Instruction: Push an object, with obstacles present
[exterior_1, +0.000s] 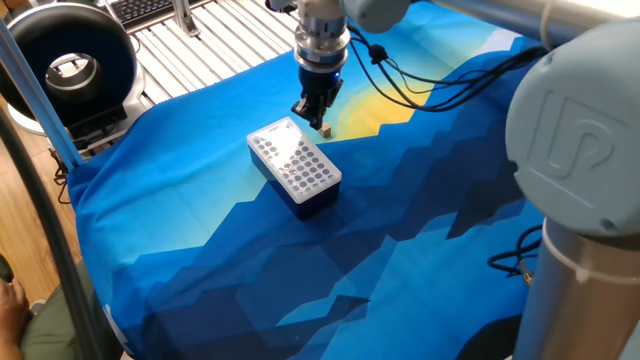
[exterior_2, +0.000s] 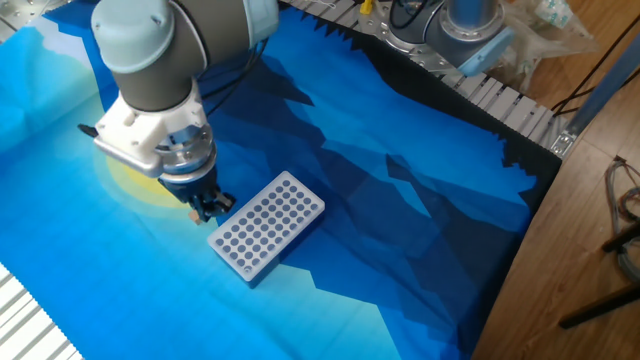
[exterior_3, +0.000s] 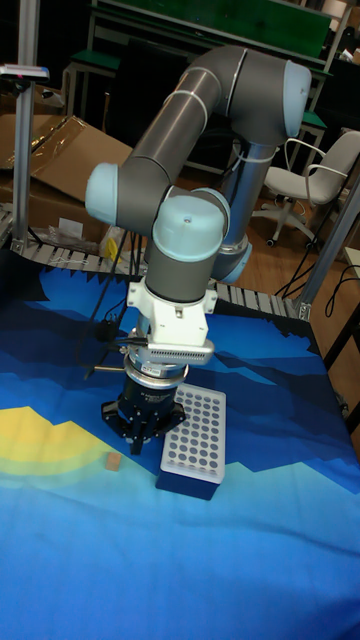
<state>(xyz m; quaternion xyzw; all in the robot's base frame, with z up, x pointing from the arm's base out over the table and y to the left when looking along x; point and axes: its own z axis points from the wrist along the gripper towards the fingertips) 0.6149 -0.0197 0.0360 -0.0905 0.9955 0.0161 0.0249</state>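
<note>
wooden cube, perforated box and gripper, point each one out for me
wooden cube (exterior_3: 113, 461): tall fixed view, its top face.
perforated box (exterior_2: 266, 227): the other fixed view, middle of its white holed top.
gripper (exterior_1: 311, 118): one fixed view, between its fingertips.

The arm (exterior_3: 190, 130), filling the middle of the tall fixed view, is showing thick grey tube links joined by rounded pale blue caps. A white collar with a ribbed silver ring is sitting below the lowest cap, leading into a black gripper (exterior_3: 137, 438) with two short dark fingers. Black cables (exterior_1: 420, 85) are trailing from the wrist at upper centre of one fixed view. An embossed logo (exterior_1: 578, 150) is marking the grey joint at right.
</note>
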